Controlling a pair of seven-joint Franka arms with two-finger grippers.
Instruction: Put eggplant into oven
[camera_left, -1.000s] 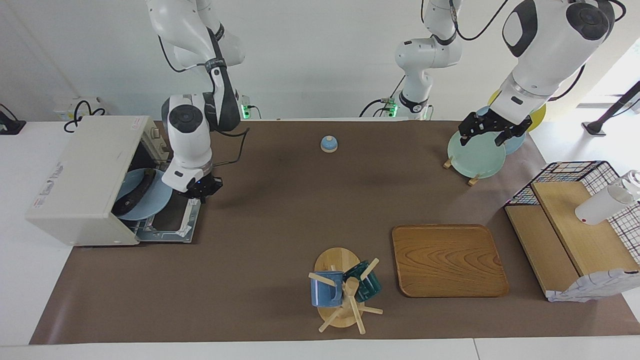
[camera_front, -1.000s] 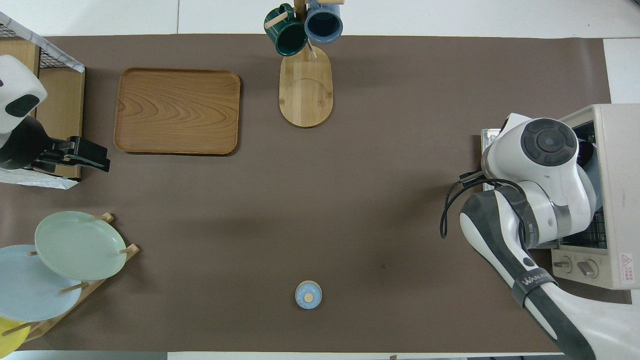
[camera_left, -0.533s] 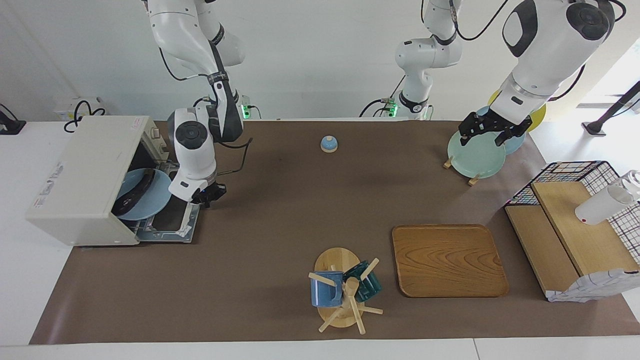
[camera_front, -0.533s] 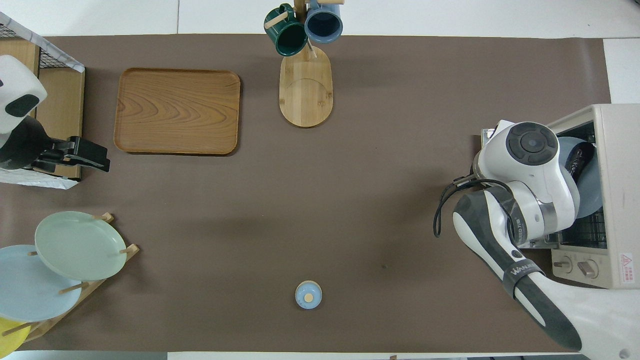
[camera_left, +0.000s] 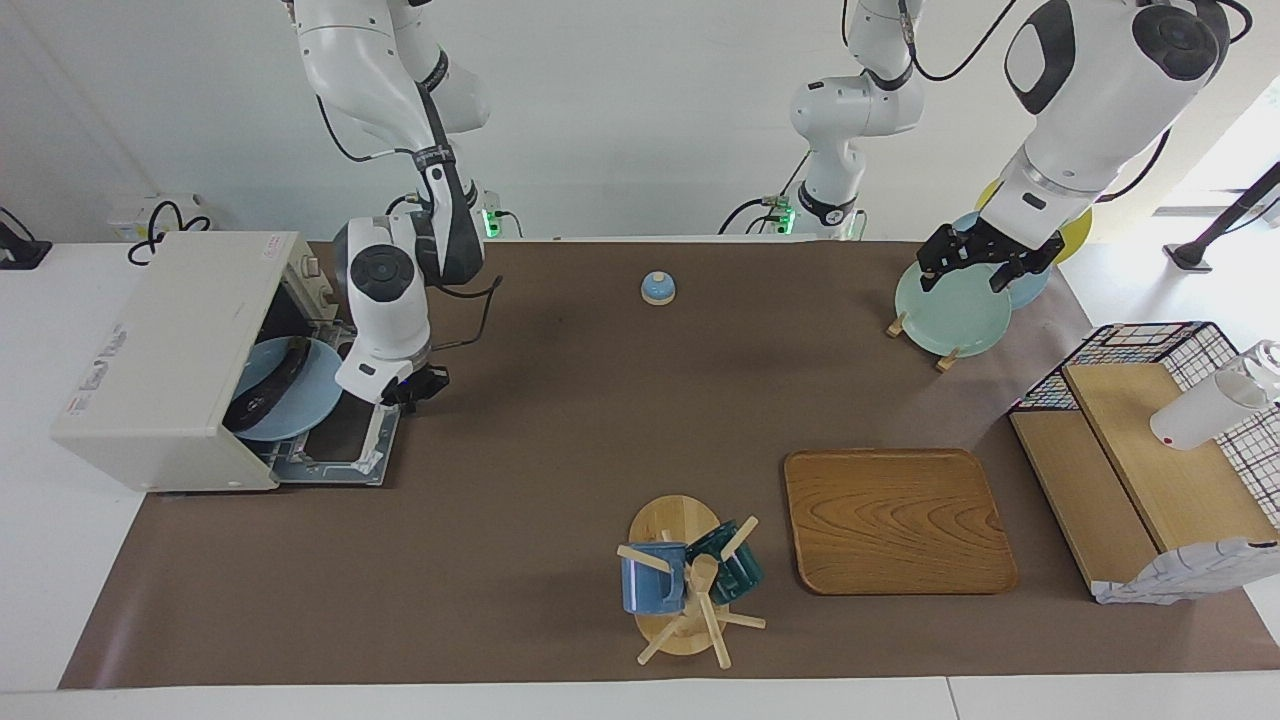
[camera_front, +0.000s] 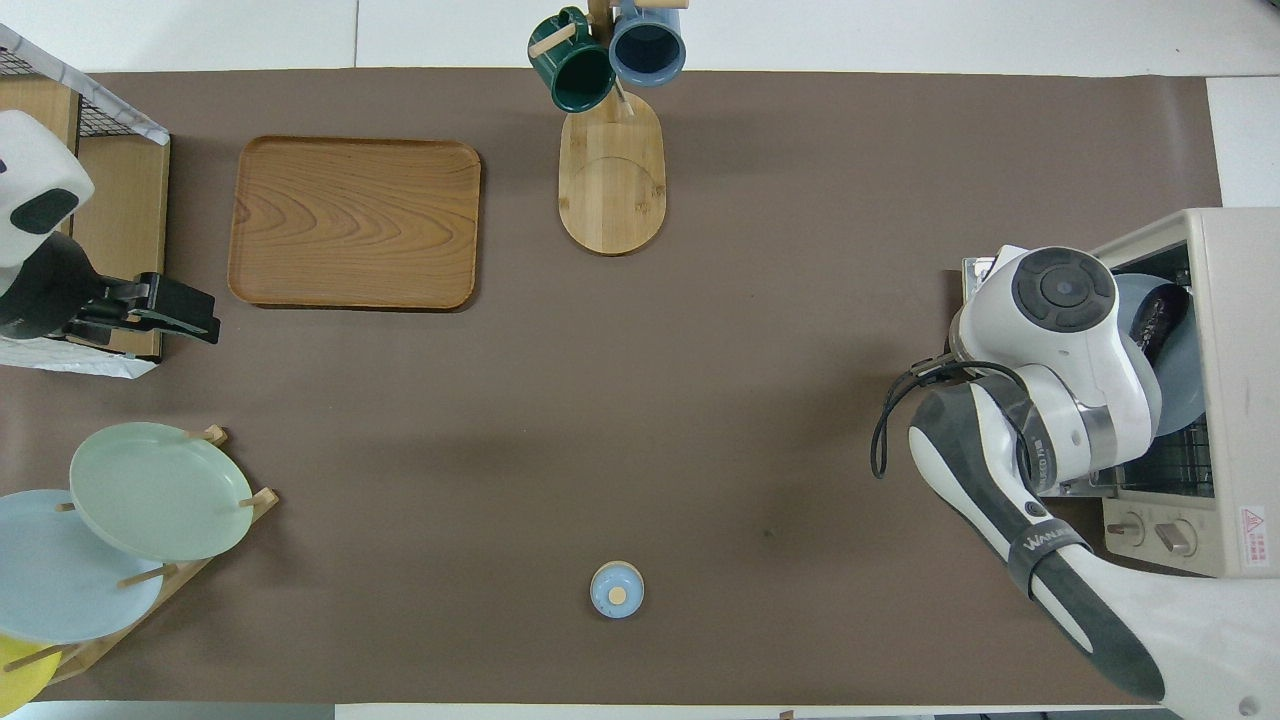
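Here, nearest the robots, a small blue bell (camera_left: 657, 288) sits on the brown mat (camera_left: 560, 420) midway between the two arm bases. Toward the left arm's end, a wooden plate rack (camera_left: 944, 355) holds a pale green plate (camera_left: 950, 312); the left gripper (camera_left: 979, 266) hangs beyond this plate with its fingers spread wide and nothing between them, the arm waiting. Toward the right arm's end stands the oven (camera_left: 170, 355), its drop-down door (camera_left: 340, 440) lowered flat onto the mat. On the rack inside lies a light blue plate (camera_left: 300, 405), and the eggplant (camera_left: 268, 388) rests across that plate, partly under the oven roof. The right gripper (camera_left: 412, 388) hovers just over the edge of the lowered door, fingers closed together and holding nothing. Farther from the robots lie a wooden tray (camera_left: 895, 520) and, toward the left arm's end, a wire basket with wooden shelves (camera_left: 1140, 470). Farthest, a mug tree (camera_left: 685, 590) carries a blue mug (camera_left: 650, 580) and a dark green mug (camera_left: 735, 565).
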